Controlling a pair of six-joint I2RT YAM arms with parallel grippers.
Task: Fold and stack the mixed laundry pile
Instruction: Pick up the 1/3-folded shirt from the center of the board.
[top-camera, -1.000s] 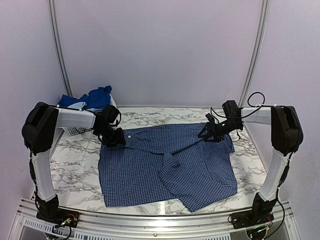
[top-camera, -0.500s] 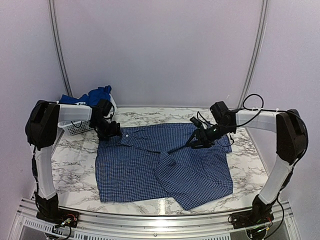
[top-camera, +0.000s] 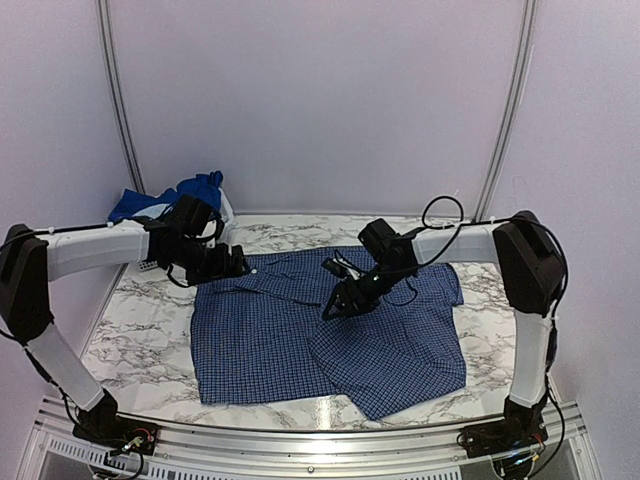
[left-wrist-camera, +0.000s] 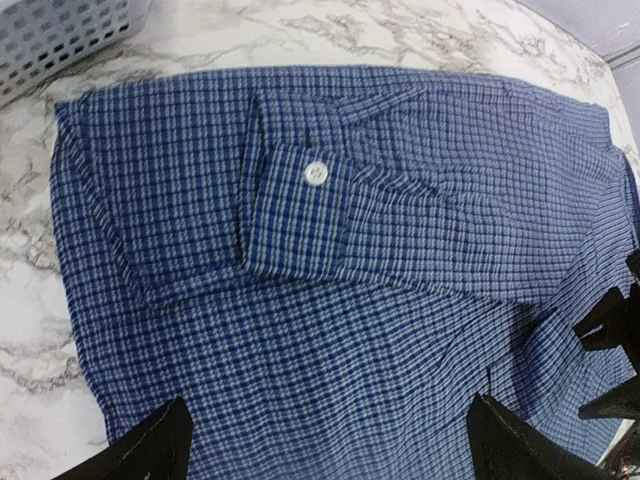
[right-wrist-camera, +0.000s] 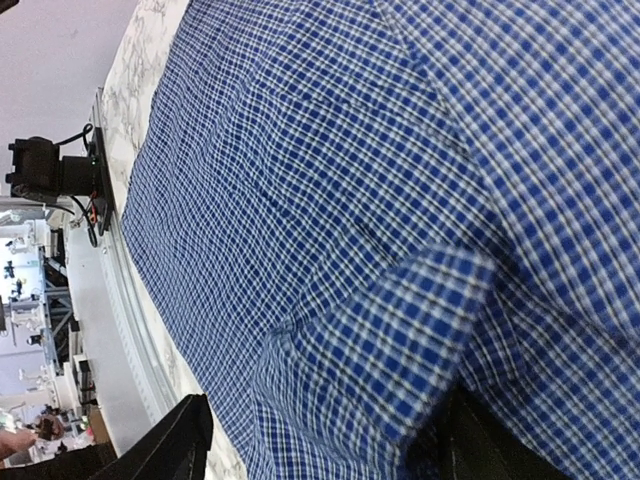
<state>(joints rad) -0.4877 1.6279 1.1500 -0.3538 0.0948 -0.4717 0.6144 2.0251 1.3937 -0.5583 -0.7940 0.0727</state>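
The navy small-check shirt (top-camera: 290, 335) lies spread flat on the marble table. My left gripper (top-camera: 238, 264) hovers over its far left corner, open wide; in the left wrist view (left-wrist-camera: 325, 430) only flat cloth lies below, with a folded cuff and its white button (left-wrist-camera: 315, 172) beyond. My right gripper (top-camera: 335, 305) is low over the shirt's middle. Its jaws (right-wrist-camera: 330, 425) stand wide apart with the loose sleeve end (right-wrist-camera: 400, 340) lying between them, close to the right-hand finger. Royal blue clothes (top-camera: 195, 188) sit heaped at the far left.
The white slatted basket (left-wrist-camera: 60, 35) holds the royal blue clothes at the far left corner, behind my left arm. Bare marble (top-camera: 140, 330) shows left of the shirt and a narrow strip to its right. The rail (top-camera: 300, 440) runs along the near edge.
My right gripper moved left from the shirt's far right to its middle, and its jaws widened. My left gripper opened and rose over the corner.
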